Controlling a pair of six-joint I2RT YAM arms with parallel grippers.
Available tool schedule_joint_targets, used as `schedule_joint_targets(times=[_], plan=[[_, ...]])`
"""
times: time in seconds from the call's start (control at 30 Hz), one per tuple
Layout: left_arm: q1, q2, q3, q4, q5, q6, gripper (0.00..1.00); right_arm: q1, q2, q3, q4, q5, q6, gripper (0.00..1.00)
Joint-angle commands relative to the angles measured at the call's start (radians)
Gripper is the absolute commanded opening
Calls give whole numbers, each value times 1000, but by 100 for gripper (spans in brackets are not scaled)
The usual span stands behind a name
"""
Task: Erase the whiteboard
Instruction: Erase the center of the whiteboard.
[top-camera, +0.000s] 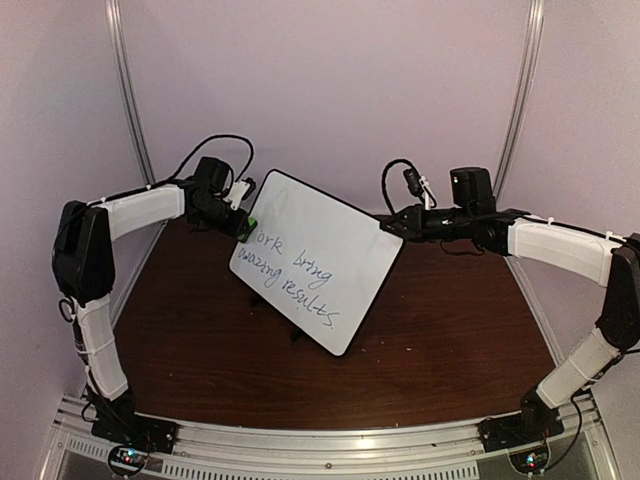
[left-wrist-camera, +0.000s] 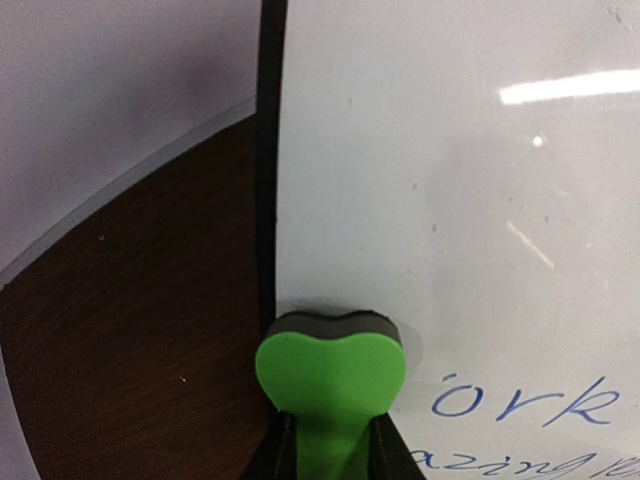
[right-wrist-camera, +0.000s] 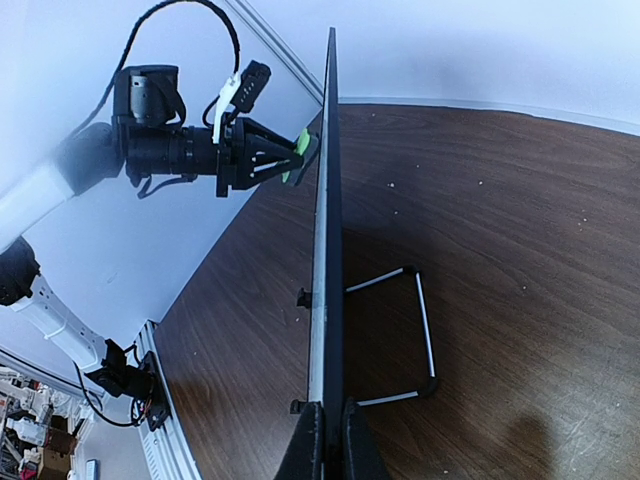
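A: Whiteboard (top-camera: 315, 260) where?
B: Tilted, between grippers. Right gripper (right-wrist-camera: 328, 425) clamped on its right edge.
A: Left gripper (top-camera: 245, 220)?
B: Clamped on eraser (left-wrist-camera: 332, 372), touching board's left edge. Writing (top-camera: 290, 275) just rightward, lines running right.

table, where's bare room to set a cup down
Bare brown wooden table lies between the white black-framed whiteboard and the arm bases, widest at near right. Crowded at the board's edges by left gripper and right gripper.

My white-shelled L arm (top-camera: 140, 212) reaches inward, elbow out, black two-finger L gripper (top-camera: 244, 222) pinching a green foam eraser (left-wrist-camera: 330, 375). R arm (top-camera: 560, 248) mirrors it, R gripper (top-camera: 388, 227) clamped on the black-framed whiteboard (top-camera: 320, 230) at its edge.
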Motion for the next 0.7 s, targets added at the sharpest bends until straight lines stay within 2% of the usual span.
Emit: schedule_joint_targets(times=[0.0, 0.1, 0.3, 0.4, 0.53, 0.67], plan=[[-18, 58, 100, 2, 37, 7, 9, 20, -48, 17, 48, -75, -63, 0], [-22, 54, 68, -15, 15, -2, 9, 21, -46, 17, 46, -74, -65, 0], [-22, -26, -156, 15, -25, -20, 8, 21, -45, 18, 48, -76, -65, 0], [-22, -43, -207, 26, -34, -20, 8, 22, -44, 17, 50, -76, -64, 0], [-22, -19, -145, 26, -24, -14, 8, 23, -40, 17, 50, -77, -65, 0], [-22, 25, -11, 12, 27, 3, 9, 25, -42, 19, 46, -74, -70, 0]])
